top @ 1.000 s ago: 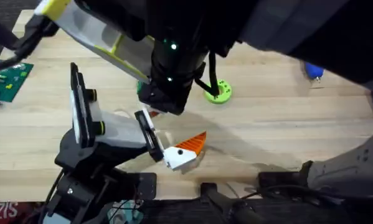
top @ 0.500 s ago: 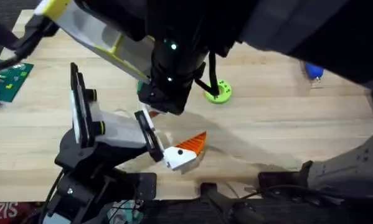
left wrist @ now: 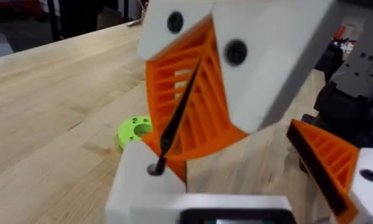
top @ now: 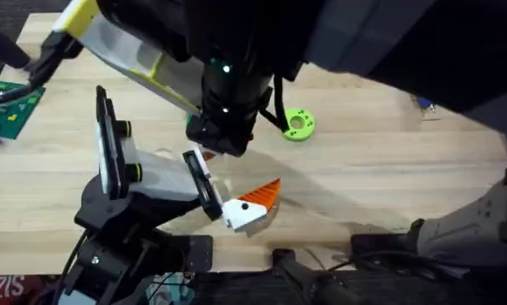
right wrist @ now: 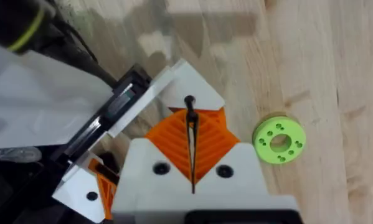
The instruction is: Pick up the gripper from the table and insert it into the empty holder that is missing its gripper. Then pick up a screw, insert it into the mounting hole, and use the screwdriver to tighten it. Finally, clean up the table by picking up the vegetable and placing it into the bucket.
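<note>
In the right wrist view my right gripper (right wrist: 191, 134) is shut on a thin black screw (right wrist: 190, 121). The screw's end rests at a hole in the white block of the gripper (right wrist: 202, 87), which sits at the holder's black plate. The left wrist view shows the same: the right gripper (left wrist: 186, 118), the screw (left wrist: 177, 118) and the white block (left wrist: 136, 186). Overhead, the holder (top: 151, 182) stands at the lower left, with a second white-and-orange gripper (top: 251, 206) on its near plate. A sliver of the blue screwdriver (top: 424, 104) shows far right. The vegetable and bucket are out of view.
A lime-green disc (top: 297, 124) with holes lies on the wood just right of the work spot. A green circuit board (top: 8, 97) sits at the far left edge. Dark, blurred arm bodies hang over the table's middle and upper right.
The dark arm mass has crept slightly left and now covers most of the blue screwdriver. The holder and its near gripper have not moved.
</note>
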`<act>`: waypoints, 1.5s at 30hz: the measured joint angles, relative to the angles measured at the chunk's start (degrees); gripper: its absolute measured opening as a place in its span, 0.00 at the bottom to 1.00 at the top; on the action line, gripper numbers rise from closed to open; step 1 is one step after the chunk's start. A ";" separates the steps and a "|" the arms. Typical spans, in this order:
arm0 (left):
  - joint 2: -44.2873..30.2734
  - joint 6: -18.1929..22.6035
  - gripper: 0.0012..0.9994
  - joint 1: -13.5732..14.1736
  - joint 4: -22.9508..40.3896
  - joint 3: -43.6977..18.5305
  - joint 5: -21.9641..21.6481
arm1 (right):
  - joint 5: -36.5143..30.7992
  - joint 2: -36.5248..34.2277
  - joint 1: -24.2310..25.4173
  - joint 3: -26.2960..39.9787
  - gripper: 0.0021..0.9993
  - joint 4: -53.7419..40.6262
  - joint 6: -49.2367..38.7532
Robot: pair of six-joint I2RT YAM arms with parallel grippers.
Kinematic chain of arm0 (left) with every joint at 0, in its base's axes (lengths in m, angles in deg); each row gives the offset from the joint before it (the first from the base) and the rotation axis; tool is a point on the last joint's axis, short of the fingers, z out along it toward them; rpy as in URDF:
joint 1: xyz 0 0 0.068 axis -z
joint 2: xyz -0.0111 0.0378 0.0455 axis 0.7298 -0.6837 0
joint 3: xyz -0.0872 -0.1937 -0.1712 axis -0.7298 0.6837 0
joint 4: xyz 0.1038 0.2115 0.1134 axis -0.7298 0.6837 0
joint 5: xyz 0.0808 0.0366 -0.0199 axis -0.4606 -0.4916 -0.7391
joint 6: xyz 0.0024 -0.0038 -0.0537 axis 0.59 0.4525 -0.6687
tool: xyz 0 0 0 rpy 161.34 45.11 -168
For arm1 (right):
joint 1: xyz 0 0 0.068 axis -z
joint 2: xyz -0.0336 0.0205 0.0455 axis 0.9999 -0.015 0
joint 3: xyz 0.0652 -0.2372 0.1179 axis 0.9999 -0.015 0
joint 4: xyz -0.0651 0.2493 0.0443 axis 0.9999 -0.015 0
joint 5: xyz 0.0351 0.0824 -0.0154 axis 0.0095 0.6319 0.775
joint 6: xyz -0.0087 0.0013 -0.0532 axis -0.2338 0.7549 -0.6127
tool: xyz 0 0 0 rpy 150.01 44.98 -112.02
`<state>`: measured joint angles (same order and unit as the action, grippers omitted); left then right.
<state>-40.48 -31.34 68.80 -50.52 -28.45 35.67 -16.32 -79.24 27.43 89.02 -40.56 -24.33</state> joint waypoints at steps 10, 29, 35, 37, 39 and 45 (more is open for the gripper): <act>0.00 0.02 0.98 0.00 0.00 0.00 -0.02 | 0.00 -0.02 -0.03 0.00 0.01 1.59 0.00; 0.00 0.04 0.98 0.00 0.00 0.00 -0.02 | 0.02 0.00 -0.92 0.02 0.18 1.51 -0.29; 0.00 0.02 0.98 0.00 0.00 0.00 -0.02 | -0.20 -0.02 -1.00 0.02 0.53 1.46 -0.49; 0.00 0.00 0.98 0.00 0.02 0.00 -0.02 | -0.77 0.00 -0.89 0.12 0.64 1.37 -0.45; 0.00 -0.02 0.98 0.00 0.02 0.00 -0.02 | -1.67 0.00 -0.69 0.27 0.84 1.22 -0.70; 0.00 -0.02 0.98 0.00 0.02 0.00 -0.07 | -2.64 0.04 -0.17 0.57 0.99 1.09 -0.63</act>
<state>-40.48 -31.36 68.80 -50.50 -28.45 35.61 -18.97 -79.19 27.25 89.59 -39.46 -24.96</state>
